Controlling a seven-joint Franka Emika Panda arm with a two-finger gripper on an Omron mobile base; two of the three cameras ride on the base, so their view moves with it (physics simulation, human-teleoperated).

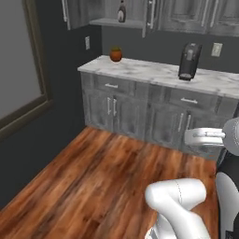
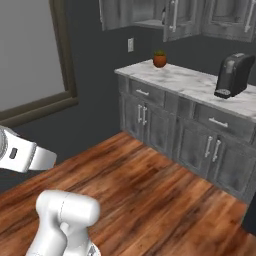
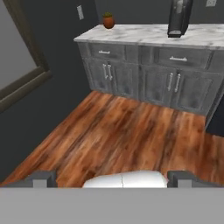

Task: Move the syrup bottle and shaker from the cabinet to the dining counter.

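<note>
You see just the lower part of the syrup bottle (image 1: 122, 14); its top is cut off by the frame edge, and the shaker cannot be made out. The bottle stands on the shelf of the open cabinet (image 1: 116, 21), high above and well ahead of the jaws (image 3: 112, 178), which are spread wide and hold nothing. Between them lie bare wooden floor (image 3: 127, 135) and the marble worktop (image 3: 144, 34) carrying a plant pot (image 3: 108, 20) and a coffee machine (image 3: 178, 18).
</note>
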